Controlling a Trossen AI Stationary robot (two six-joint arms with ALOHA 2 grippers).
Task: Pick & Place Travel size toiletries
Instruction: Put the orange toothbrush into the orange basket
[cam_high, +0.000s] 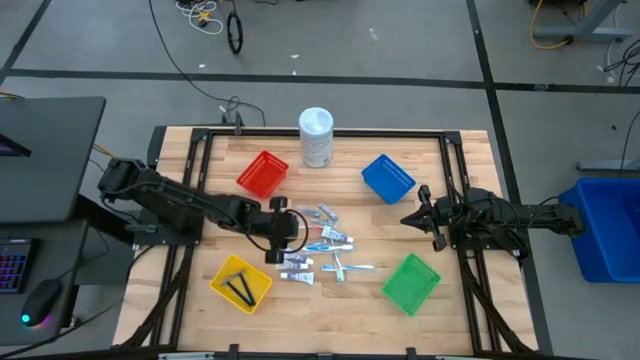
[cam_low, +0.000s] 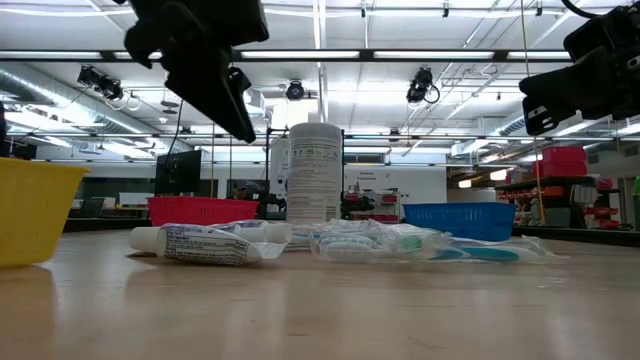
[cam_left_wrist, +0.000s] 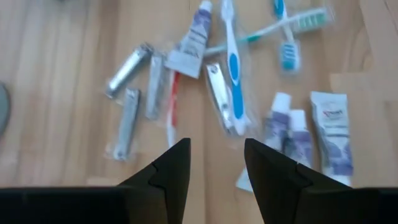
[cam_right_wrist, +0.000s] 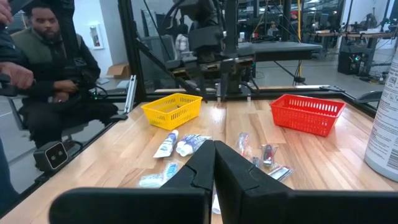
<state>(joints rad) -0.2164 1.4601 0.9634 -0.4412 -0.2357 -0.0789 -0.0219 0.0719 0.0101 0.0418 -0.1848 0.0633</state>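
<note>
High view: the left arm reached in from the table's left edge, its left gripper (cam_high: 279, 243) poised over the near-left edge of the toiletries (cam_high: 322, 250), which lay scattered mid-table between four baskets: red basket (cam_high: 262, 174), blue basket (cam_high: 388, 178), green basket (cam_high: 411, 283), and yellow basket (cam_high: 241, 283) holding two thin black pieces (cam_high: 238, 288). A tall white container (cam_high: 316, 137) stood at the far edge. The right arm waited at the right side, right gripper (cam_high: 414, 217) near the blue basket. Low view: the left gripper (cam_low: 240, 120) hung above the table, clear of the pile; a white tube (cam_low: 205, 243) lay in front, its print too small to read. Left wrist view: fingers (cam_left_wrist: 177, 171) stood apart with nothing between them, bare wood below; beyond them lay four nail clippers (cam_left_wrist: 127, 115), four toothbrushes (cam_left_wrist: 232, 65), one with a red handle, and about four small tubes (cam_left_wrist: 333, 134), lettering blurred. Right wrist view: the right gripper (cam_right_wrist: 214, 163) had its fingers pressed together, empty; a seated person (cam_right_wrist: 53, 68) was beside the table, past the yellow basket.
</note>
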